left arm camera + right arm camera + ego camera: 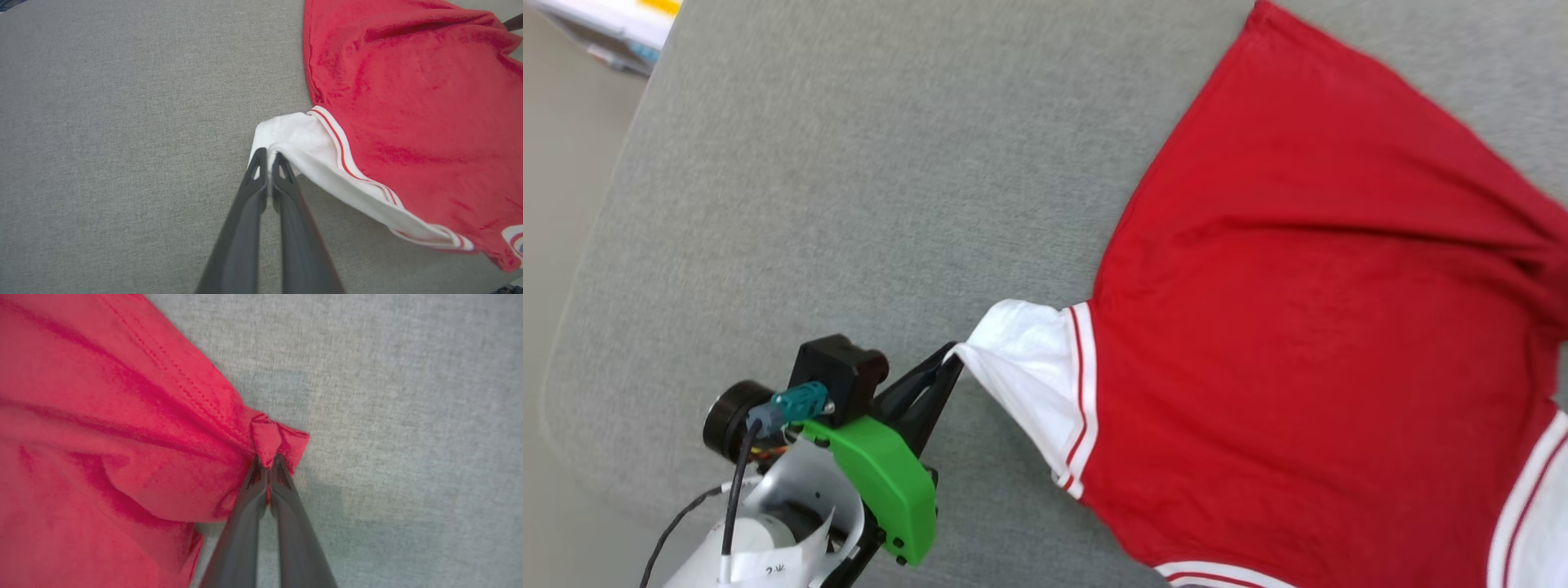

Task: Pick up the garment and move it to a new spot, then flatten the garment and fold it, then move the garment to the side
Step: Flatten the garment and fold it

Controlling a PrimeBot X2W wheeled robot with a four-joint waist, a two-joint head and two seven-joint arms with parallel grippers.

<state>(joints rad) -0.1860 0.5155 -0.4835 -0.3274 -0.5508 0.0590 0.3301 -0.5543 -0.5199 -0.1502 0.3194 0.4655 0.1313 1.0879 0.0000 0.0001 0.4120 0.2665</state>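
Garment (1298, 327): red jersey tee, spread mostly flat on the grey table (849, 163), covering the table's right part in the head view and running off the frame's right and bottom edges. The side facing up is plain red.

Sleeve (1025, 359) nearest the table's middle is white and short, with a red-white striped trim (1082, 392) along the seam where it meets the red body. A second white sleeve (1531, 506) with the same trim sits at the table's lower right. More striped trim shows at the bottom edge of the frame.

The fabric isn't fully flat. Long creases fan across the red body toward the table's right side, converging where the cloth is gathered.

Left gripper (952, 363): clamped on the outer edge of the near white sleeve, fingers together with cloth between the tips. The sleeve is drawn out to a point toward the table's left side. The rest of the sleeve slopes down off the raised fingers toward the body.

Right gripper (267, 461): clamped on a bunched red hem corner (278, 441), with double stitching visible along that hem. Folds radiate from the pinch into the body. It's close over the grey table. Whether that corner is lifted off the table, can't tell.

The table's left part is bare grey fabric.
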